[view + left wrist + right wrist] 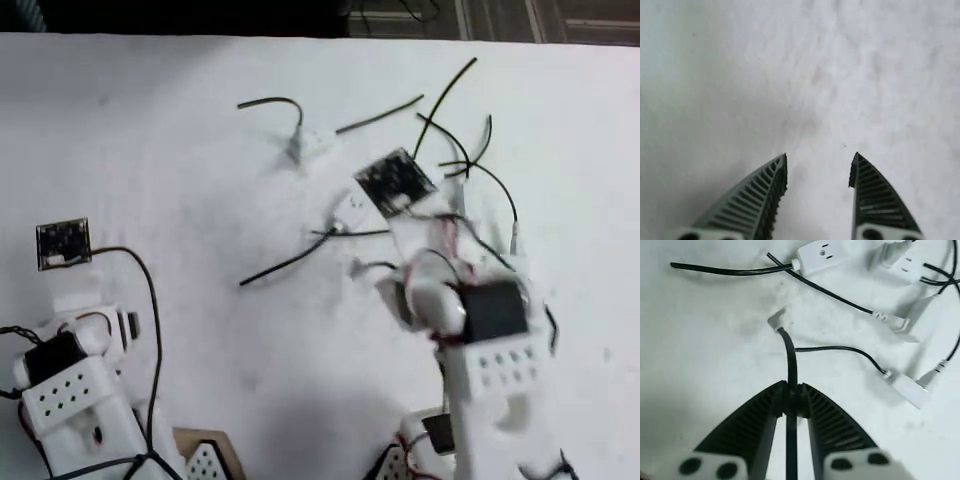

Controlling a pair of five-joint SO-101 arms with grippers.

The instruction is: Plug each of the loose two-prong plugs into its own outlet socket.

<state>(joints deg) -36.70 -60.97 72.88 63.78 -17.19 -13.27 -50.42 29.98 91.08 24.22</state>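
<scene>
My right gripper (792, 388) is shut on the black cord of a white two-prong plug (777, 320), which lies on the white table just beyond the fingertips. Farther off lies a white outlet socket (822, 255) on its own black cord, with a second socket (905, 267) beside it. Two more white plugs (905, 322) (907, 390) lie off to the side on thin black cords. My left gripper (818, 165) is open over bare table, nothing between its fingers. In the high view the right arm (470, 310) stands among the cords and the left arm (70, 370) is at the near left.
Loose black cords (290, 260) cross the middle and far right of the table (180, 150). Another white plug on a curved cord (293, 148) lies farther back. A brown piece (205, 440) sits at the near edge between the arm bases.
</scene>
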